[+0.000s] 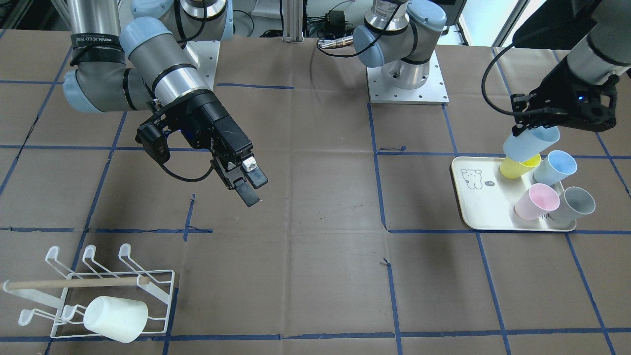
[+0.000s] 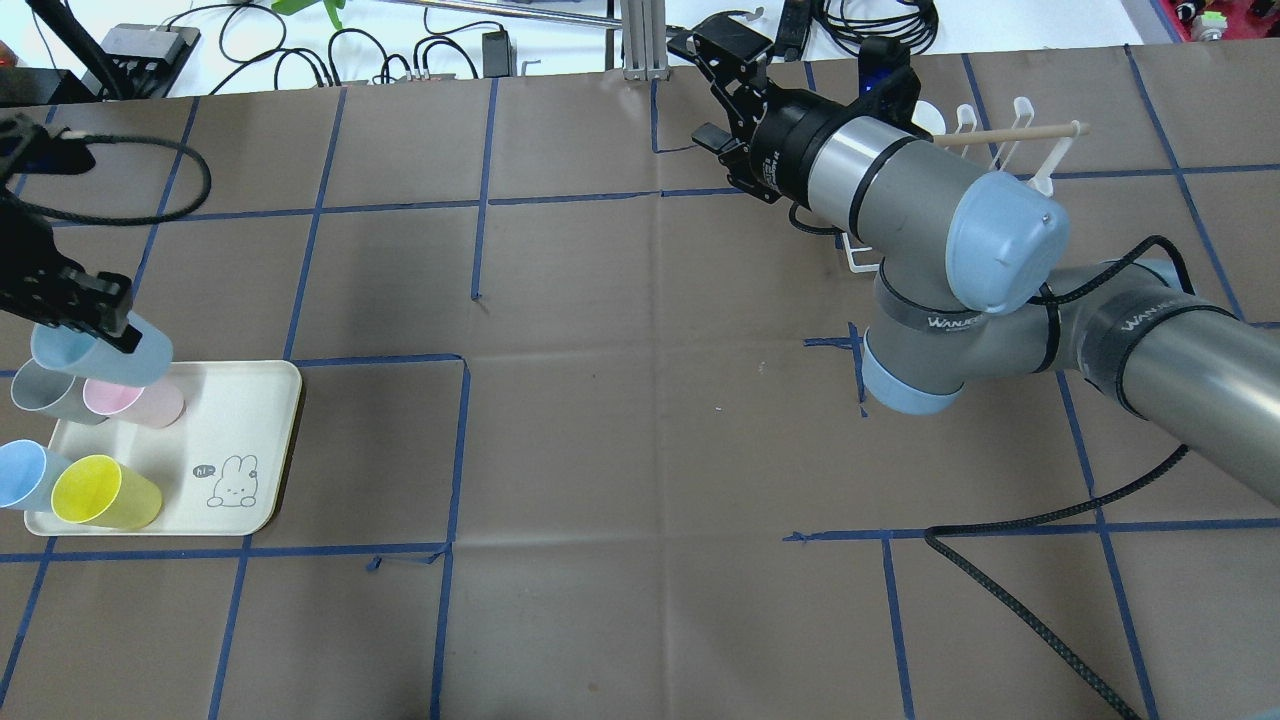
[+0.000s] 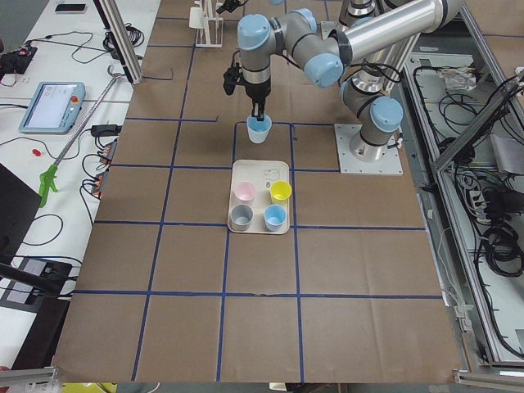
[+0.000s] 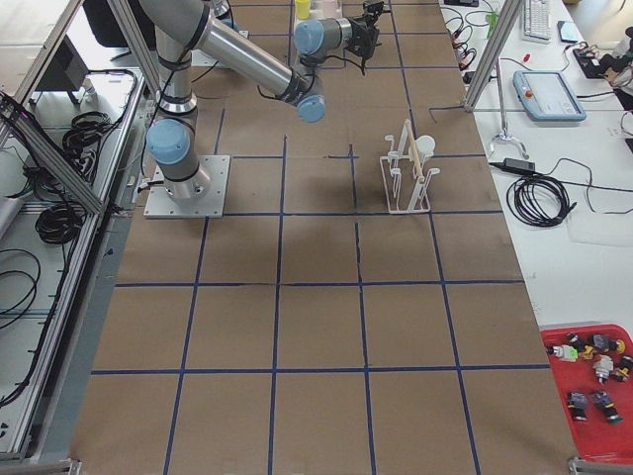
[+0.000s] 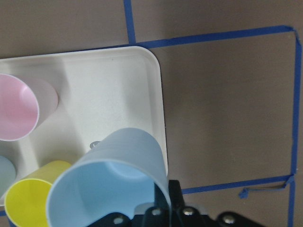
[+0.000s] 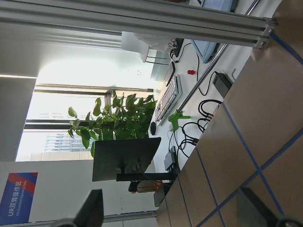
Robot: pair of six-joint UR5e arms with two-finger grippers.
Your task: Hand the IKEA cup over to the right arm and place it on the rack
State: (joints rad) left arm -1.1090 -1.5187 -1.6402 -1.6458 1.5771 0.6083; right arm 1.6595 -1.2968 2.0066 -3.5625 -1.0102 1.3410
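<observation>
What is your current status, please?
Left tool shut on light blue cup, lifted over tray. Right tool open, mid-table. Rack holds white cup; nothing in the way.

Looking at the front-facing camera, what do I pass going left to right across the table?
rack with a white cup on it → right gripper → left arm's base plate → tray, with the left gripper holding a light blue cup above it.

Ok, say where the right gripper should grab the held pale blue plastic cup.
Probably the bare lower wall near its base, approached level from the side facing the right gripper. The left gripper pinches from above the rim of the pale blue plastic cup, hanging roughly upright, so only the body below is free.
</observation>
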